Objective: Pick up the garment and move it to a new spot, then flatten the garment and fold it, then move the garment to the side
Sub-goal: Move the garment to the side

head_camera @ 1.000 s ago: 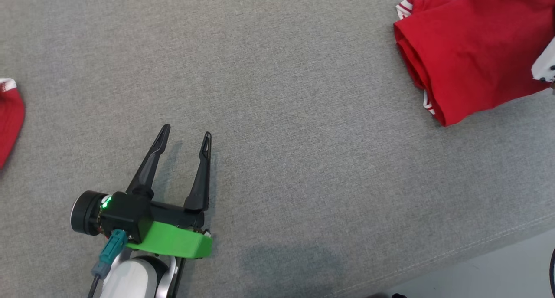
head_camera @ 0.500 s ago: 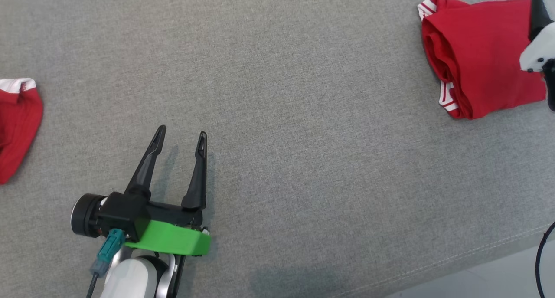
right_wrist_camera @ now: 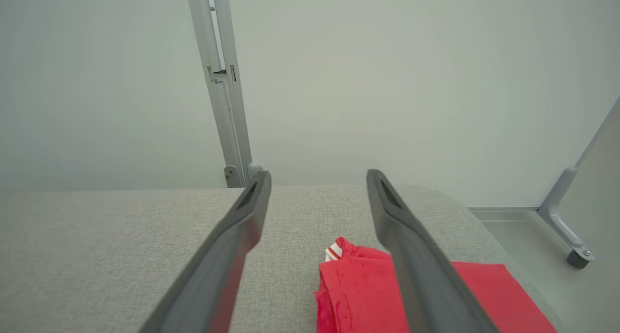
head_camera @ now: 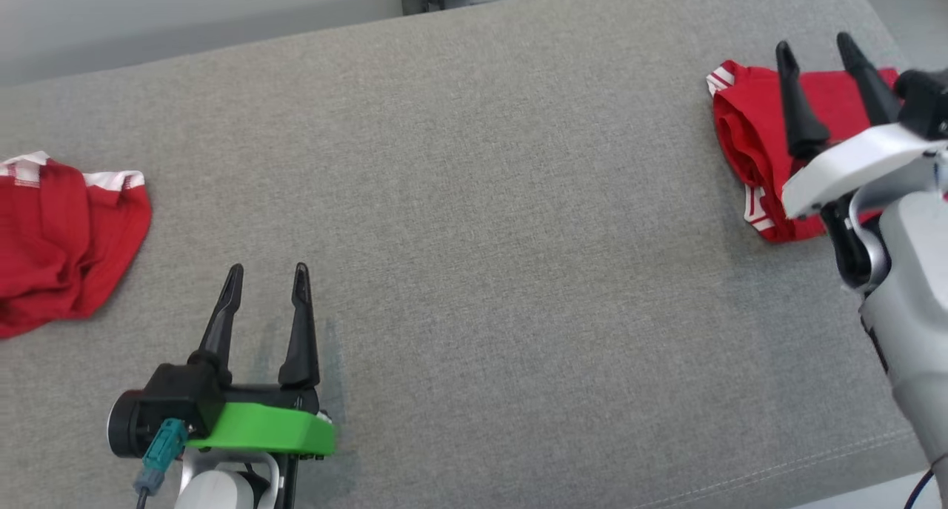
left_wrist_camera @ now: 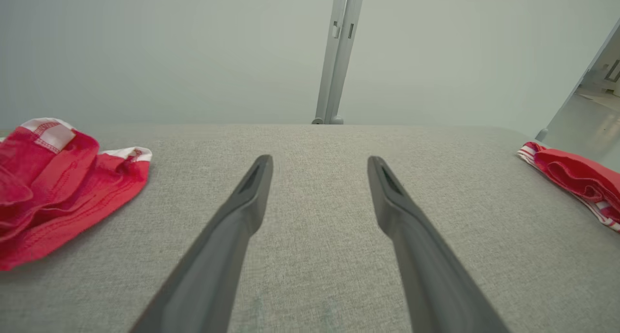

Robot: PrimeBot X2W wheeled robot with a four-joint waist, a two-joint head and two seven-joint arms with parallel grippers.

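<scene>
two red garments [head_camera: 63, 235] [head_camera: 749, 127] and two claws [head_camera: 268, 269] [head_camera: 814, 42]

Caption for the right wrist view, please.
Open right gripper poised over the folded red garment on the grey surface.

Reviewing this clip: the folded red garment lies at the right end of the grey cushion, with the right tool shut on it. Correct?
No: the right tool is open and holds nothing, as the right wrist view shows. The folded red garment does lie at the right end of the grey cushion.
</scene>
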